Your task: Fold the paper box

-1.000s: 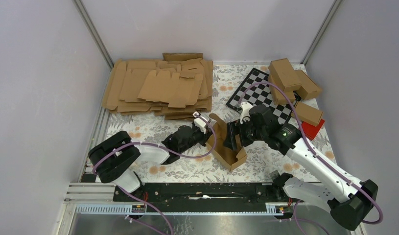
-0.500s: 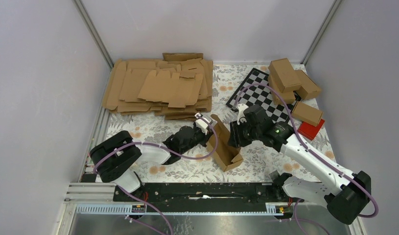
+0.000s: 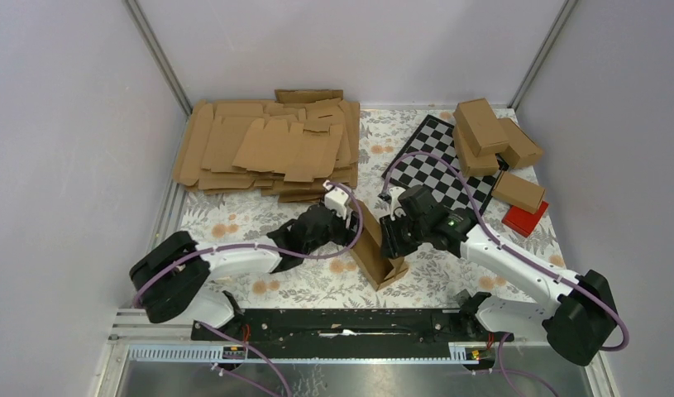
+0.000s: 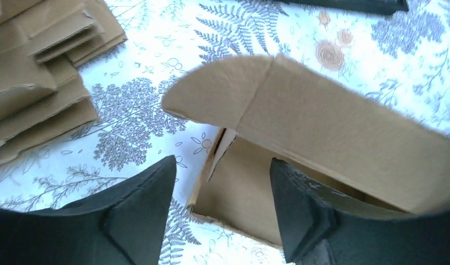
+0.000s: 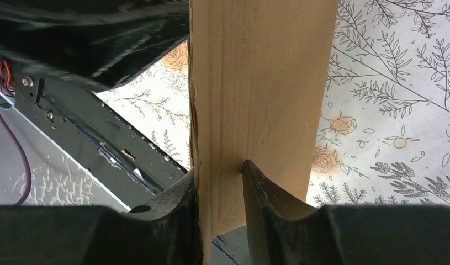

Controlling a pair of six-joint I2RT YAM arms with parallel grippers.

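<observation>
Paper box (image 3: 376,248): partly folded, standing on the floral surface (image 3: 234,219) near front centre, between the two grippers. In the top view its long axis runs diagonally, one end toward the arm bases.

Right gripper (image 5: 220,168): closed on one cardboard wall of the box. In the wrist view both fingers (image 5: 261,190) pinch the panel from either side, and the panel extends straight out of the grip.

Left gripper (image 4: 222,163): open, jaws spread wide, at the box's left side. In the wrist view a rounded flap (image 4: 217,91) leans over the box's open interior, bent along a crease. Cannot tell whether either finger touches the cardboard.

Elsewhere:
- Heap of flat blanks (image 3: 267,149), back left.
- Checkerboard (image 3: 437,161), back right, with closed brown cartons (image 3: 490,132) piled on and beside it.
- Red block (image 3: 525,219), right edge.
</observation>
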